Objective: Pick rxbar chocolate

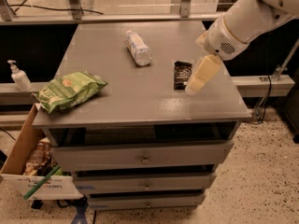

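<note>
The rxbar chocolate (181, 73) is a small black bar lying flat on the right part of the grey cabinet top (140, 97). My gripper (195, 84) is cream-coloured and hangs from the white arm (243, 22) that comes in from the upper right. It hovers just right of the bar and covers the bar's right edge. It holds nothing that I can see.
A clear water bottle (138, 48) lies at the back middle of the top. A green chip bag (70, 90) lies at the left front edge. A soap dispenser (19, 76) stands on a ledge to the left, and a cardboard box (32, 164) sits by the drawers.
</note>
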`<state>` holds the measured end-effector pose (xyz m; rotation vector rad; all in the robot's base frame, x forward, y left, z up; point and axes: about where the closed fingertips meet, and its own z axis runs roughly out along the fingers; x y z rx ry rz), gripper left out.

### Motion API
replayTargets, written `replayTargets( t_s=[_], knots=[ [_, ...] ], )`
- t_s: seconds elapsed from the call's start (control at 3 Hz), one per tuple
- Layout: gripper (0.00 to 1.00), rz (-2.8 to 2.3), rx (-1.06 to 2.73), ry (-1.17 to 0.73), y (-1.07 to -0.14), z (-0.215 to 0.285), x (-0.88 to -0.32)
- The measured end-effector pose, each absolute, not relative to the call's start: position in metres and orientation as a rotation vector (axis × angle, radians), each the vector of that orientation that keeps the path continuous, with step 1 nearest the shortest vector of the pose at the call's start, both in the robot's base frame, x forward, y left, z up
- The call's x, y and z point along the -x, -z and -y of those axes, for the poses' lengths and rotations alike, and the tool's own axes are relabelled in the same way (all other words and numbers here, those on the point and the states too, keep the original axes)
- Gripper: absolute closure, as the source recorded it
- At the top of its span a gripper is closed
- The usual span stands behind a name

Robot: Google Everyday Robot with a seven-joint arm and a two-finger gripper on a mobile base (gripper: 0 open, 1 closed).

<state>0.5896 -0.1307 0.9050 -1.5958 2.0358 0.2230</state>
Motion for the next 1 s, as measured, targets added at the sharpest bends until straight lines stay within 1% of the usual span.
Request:
replayTargets(
  t_s=[0.67, 1.0],
  knots=[
    [0.00, -2.111, 1.525, -0.330, -0.845, 0.129, -0.636],
    [0.00, -2.128, 1.515, -0.349, -0.825, 0.128, -0.653]
  ],
)
